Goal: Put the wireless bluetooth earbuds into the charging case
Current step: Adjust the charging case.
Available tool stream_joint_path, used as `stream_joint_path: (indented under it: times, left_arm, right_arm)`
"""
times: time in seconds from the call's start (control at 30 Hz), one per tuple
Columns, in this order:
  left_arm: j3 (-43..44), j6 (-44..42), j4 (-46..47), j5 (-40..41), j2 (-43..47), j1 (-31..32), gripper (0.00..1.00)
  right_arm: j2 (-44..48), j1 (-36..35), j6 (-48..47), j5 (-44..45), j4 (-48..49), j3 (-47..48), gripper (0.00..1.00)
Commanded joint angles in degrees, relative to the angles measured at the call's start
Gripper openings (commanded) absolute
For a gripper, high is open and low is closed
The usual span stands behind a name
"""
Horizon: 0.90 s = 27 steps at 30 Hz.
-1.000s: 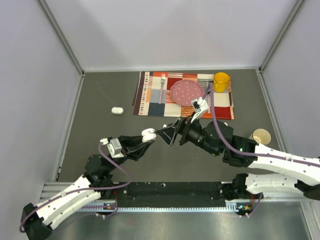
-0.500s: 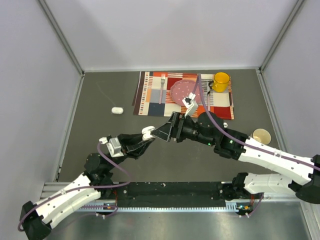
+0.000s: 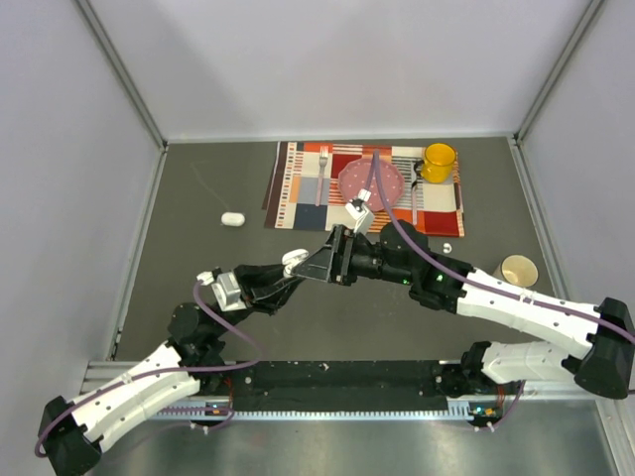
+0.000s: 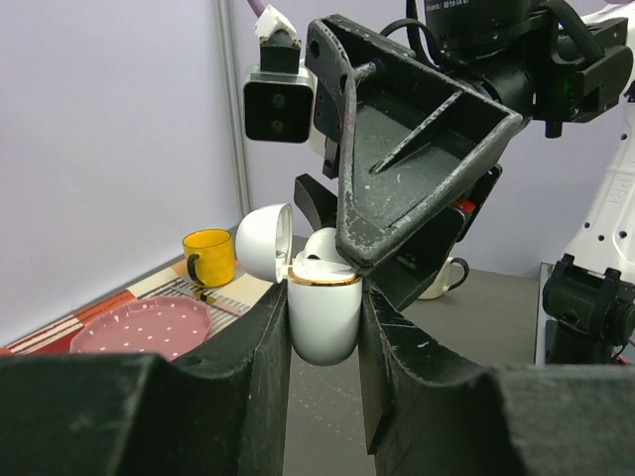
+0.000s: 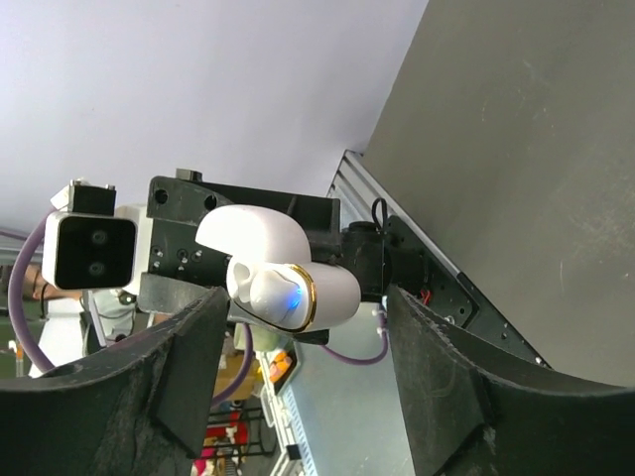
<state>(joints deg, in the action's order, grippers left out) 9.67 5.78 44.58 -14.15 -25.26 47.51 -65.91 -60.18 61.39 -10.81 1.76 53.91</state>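
My left gripper [image 4: 324, 297] is shut on the white charging case [image 4: 323, 317] and holds it upright above the table, its lid [image 4: 263, 241] hinged open. A white earbud [image 5: 266, 291] sits in the case mouth, with a blue light glowing beside it. My right gripper [image 5: 306, 302] is open, one finger on each side of the case [image 5: 332, 290], and one fingertip [image 4: 355, 253] is at the rim. In the top view both grippers meet at the case [image 3: 294, 261]. A tiny white earbud [image 3: 446, 246] lies on the table by the placemat.
A second white case [image 3: 232, 219] lies at the left. The striped placemat [image 3: 293, 193] at the back carries a fork [image 3: 322, 171], a pink plate [image 3: 372, 181] and a yellow mug [image 3: 439, 162]. A cream mug [image 3: 517, 270] stands at the right.
My right arm has stretched left, bringing its gripper up to the held case, and its jaws have narrowed a little. The left gripper has kept hold of the case and barely moved.
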Motion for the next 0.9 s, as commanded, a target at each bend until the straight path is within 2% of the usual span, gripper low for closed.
stream_joint_path:
  times: [0.0, 0.23, 0.4, 0.47, 0.87]
  left_arm:
    - [2.63, -0.51, 2.98, -1.14, 0.65, -0.13, 0.00]
    - [2.90, -0.25, 2.09, -2.28, 0.65, -0.13, 0.00]
    - [2.72, 0.11, 2.36, -2.46, 0.56, -0.13, 0.00]
    - [2.72, 0.11, 2.27, -2.55, 0.47, -0.13, 0.00]
    - [2.37, 0.46, 1.22, -1.84, 0.12, -0.13, 0.00]
  right_arm:
    - [0.26, 0.77, 2.16, -1.76, 6.24, -0.65, 0.60]
    - [0.17, 1.12, 1.90, -1.14, 6.06, -0.74, 0.56]
    - [-0.18, 1.30, 1.81, -1.76, 6.68, -0.56, 0.48]
    - [-0.54, 1.30, 1.72, -2.11, 6.94, -0.47, 0.42]
    - [-1.94, 1.30, -0.21, -4.13, 6.16, 0.66, 0.31]
